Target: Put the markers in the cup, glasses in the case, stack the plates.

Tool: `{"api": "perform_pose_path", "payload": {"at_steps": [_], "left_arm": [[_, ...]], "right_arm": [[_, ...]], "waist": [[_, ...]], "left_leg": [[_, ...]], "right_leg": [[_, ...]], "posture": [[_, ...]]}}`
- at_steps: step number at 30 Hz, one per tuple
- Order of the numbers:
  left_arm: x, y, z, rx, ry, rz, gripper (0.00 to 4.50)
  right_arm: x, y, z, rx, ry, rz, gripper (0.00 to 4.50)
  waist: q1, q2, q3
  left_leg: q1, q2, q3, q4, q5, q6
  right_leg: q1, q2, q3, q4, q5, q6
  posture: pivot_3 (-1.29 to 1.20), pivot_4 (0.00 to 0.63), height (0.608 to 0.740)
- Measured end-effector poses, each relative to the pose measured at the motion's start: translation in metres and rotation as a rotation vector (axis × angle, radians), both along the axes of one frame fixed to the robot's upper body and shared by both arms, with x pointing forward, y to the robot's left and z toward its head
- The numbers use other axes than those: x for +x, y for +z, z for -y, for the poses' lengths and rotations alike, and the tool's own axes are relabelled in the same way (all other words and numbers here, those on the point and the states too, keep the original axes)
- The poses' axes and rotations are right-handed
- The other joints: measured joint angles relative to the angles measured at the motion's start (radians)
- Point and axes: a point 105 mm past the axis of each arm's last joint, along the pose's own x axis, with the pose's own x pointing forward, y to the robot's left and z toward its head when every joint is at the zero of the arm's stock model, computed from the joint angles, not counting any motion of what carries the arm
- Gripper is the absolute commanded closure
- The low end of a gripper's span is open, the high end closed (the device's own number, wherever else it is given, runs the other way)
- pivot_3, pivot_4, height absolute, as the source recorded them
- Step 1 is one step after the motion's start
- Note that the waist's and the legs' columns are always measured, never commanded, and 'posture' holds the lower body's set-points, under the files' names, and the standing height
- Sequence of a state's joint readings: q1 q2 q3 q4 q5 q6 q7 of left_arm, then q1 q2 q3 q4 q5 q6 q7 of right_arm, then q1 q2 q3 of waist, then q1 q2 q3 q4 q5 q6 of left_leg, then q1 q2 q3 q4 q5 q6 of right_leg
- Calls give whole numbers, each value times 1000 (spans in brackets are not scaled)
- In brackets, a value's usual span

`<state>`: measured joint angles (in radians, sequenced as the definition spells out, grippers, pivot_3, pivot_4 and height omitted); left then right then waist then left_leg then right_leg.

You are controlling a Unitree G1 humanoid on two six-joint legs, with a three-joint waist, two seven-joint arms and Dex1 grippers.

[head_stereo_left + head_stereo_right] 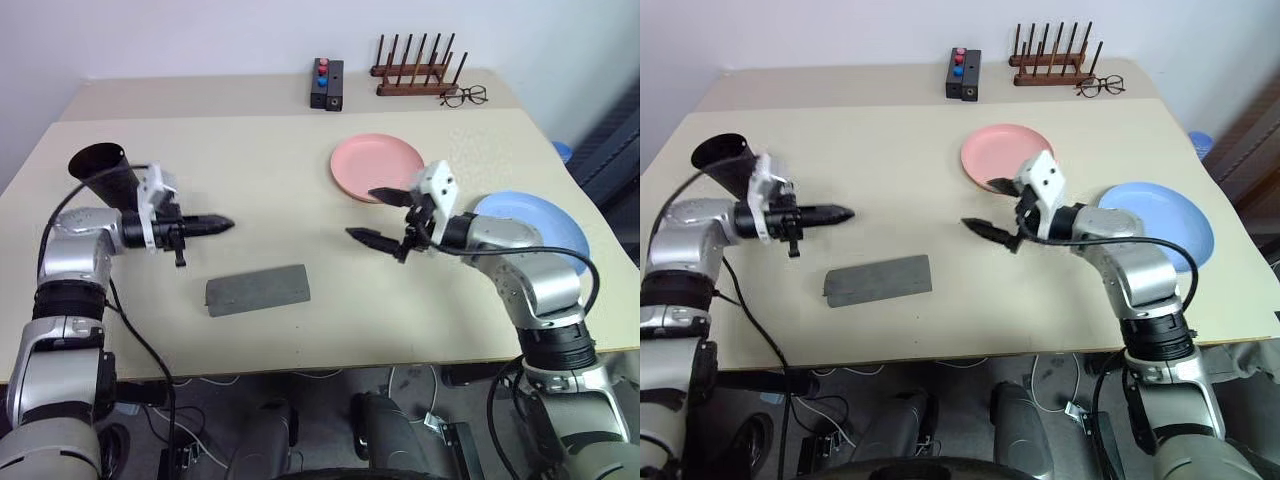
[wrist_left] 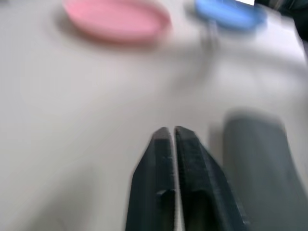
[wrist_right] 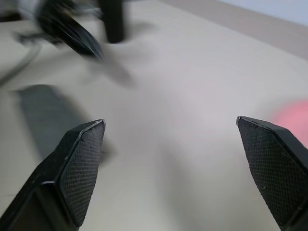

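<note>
The black cup stands at the table's left, its lower part hidden behind my left wrist. My left gripper points right above the table, fingers pressed almost together with nothing between them. The grey case lies flat and folded just in front of it. My right gripper hovers wide open and empty between the case and the pink plate. The light blue plate lies apart to the right, partly behind my right forearm. The glasses are in view at the back.
At the back stand a small black box with red and blue buttons, a wooden peg rack and wire-framed spectacles. The table's front edge runs just below the case.
</note>
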<state>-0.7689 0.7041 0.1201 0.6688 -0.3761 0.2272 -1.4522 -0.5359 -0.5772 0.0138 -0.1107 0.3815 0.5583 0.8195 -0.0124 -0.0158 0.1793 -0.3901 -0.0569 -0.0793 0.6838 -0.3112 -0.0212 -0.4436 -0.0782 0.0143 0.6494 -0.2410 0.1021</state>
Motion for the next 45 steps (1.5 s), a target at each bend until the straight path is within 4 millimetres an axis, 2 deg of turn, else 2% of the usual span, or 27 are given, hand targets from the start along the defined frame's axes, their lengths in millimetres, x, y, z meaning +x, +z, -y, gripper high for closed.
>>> {"api": "perform_pose_path", "payload": {"at_steps": [2,6,7,10,13,18,19,21,22,23,24,28,29,33,35,38,39,41,43,45], "left_arm": [[-1,15,6,-95,-26,16,2165],[-11,28,24,-170,-112,3,187],[-15,29,30,-173,-142,1,29],[-23,23,42,-153,-189,-38,29],[-28,20,46,-148,-201,-81,29],[-40,20,56,-106,-283,-111,29],[-40,21,57,-100,-285,-101,4],[-40,21,58,-86,-281,-80,0],[-40,21,59,-79,-284,-74,0],[-40,20,60,-76,-282,-73,0],[-39,20,60,-75,-278,-72,0],[-38,22,61,-70,-263,-62,0],[-37,22,60,-69,-258,-61,0],[-34,23,59,-69,-222,-42,0],[-29,26,58,-77,-179,-1,0],[-18,27,52,-77,-91,53,0],[-13,27,46,-82,-39,68,0],[-4,32,31,-109,75,110,0],[-2,36,21,-125,137,148,0],[-5,32,17,-120,164,157,0]], "right_arm": [[3,-6,29,-65,-75,-21,0],[3,-9,72,-152,-198,-49,0],[3,-10,84,-182,-232,-57,0],[-2,-12,119,-240,-340,-112,0],[-13,-20,151,-340,-418,-184,0],[-24,-59,175,-407,-494,-339,0],[-28,-67,177,-416,-495,-369,263],[-30,-71,178,-413,-497,-395,826],[-30,-72,178,-416,-500,-400,1275],[-30,-73,177,-425,-497,-399,1854],[-28,-73,177,-439,-493,-392,2197],[-21,-70,179,-498,-509,-347,4313],[-18,-66,180,-511,-521,-323,4465],[-6,-61,185,-541,-561,-275,4465],[7,-55,182,-549,-578,-221,4465],[32,-33,170,-523,-596,-101,4465],[42,-26,160,-501,-592,-59,4465],[62,-7,125,-446,-535,43,4465],[75,10,86,-401,-462,139,4465],[83,23,57,-356,-412,205,4465]], "waist": [[2,0,0],[-5,0,0],[-6,1,0],[-5,1,0],[-1,1,0],[-2,1,0],[-2,1,0],[-2,1,0],[-2,1,0],[-2,1,0],[-2,1,0],[-1,1,0],[-1,1,0],[-1,1,-1],[-2,1,0],[-9,1,0],[-13,1,0],[-27,1,0],[-33,1,0],[-31,1,0]], "left_leg": [[0,0,0,0,0,0],[0,0,1,0,0,0],[0,0,1,0,0,0],[0,1,1,0,0,0],[0,1,1,0,0,0],[1,1,2,0,0,0],[1,1,2,0,0,0],[2,1,2,0,0,0],[2,1,2,0,0,0],[2,1,2,0,0,0],[2,1,2,0,0,0],[3,1,2,1,0,0],[3,1,2,1,0,0],[4,1,1,1,0,0],[4,0,2,1,2,-3],[4,1,3,-1,3,-6],[4,1,3,-1,4,-6],[3,2,3,-2,4,-7],[3,2,3,-3,4,-7],[2,1,3,-3,4,-7]], "right_leg": [[0,0,0,0,0,0],[0,0,1,0,0,0],[0,0,1,0,0,0],[0,0,1,0,0,0],[1,0,1,0,0,0],[1,0,1,0,0,0],[1,0,1,0,0,0],[2,0,2,0,0,0],[2,0,2,0,0,0],[2,0,2,0,0,0],[2,0,2,0,0,0],[4,0,2,-1,0,0],[4,0,2,-1,0,0],[4,0,1,-1,0,0],[4,0,2,-1,0,0],[2,0,3,0,0,0],[2,1,3,0,0,0],[0,0,4,1,0,0],[-1,0,4,0,0,0],[-1,-1,4,-1,0,0]], "posture": [[0,150,740],[0,150,740],[0,150,740],[0,150,740],[0,150,740],[0,150,740],[0,150,740],[0,150,740],[0,150,740],[0,150,740],[0,150,740],[0,150,740],[0,150,740],[0,150,740],[0,150,740],[0,150,740],[0,150,740],[0,150,740],[0,150,740],[0,150,740]]}}
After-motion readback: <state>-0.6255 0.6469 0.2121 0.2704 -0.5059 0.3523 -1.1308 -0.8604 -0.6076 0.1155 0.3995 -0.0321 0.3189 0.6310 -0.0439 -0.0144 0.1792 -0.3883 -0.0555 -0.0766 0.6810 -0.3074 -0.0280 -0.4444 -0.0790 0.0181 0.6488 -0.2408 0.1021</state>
